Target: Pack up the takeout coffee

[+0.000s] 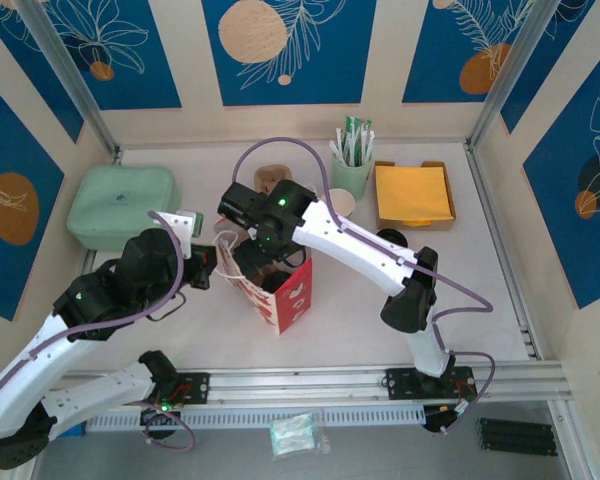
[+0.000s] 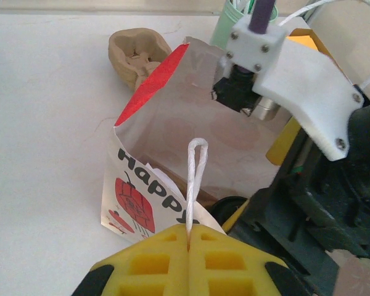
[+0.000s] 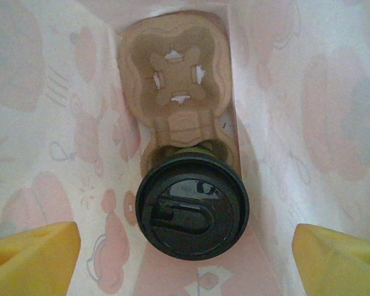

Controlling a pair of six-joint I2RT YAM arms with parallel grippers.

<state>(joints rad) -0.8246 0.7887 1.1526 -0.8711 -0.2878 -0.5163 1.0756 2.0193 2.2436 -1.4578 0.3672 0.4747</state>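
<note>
Two end effectors work at one red and white printed paper bag (image 1: 285, 295) on the counter (image 1: 340, 335). The takeout coffee (image 3: 191, 185), a cup under a round black plastic lid (image 3: 192, 214), stands upright at the bag's bottom in the brown cardboard carrier (image 3: 176, 80). It is straight below the right end effector (image 3: 185, 250), whose fingers are spread wide. The left end effector (image 2: 189, 237), beside the bag, pinches its white string handle (image 2: 196, 166).

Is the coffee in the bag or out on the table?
In. The right wrist view looks down inside the bag, where the coffee's black lid sits in the brown carrier at the bottom.
</note>
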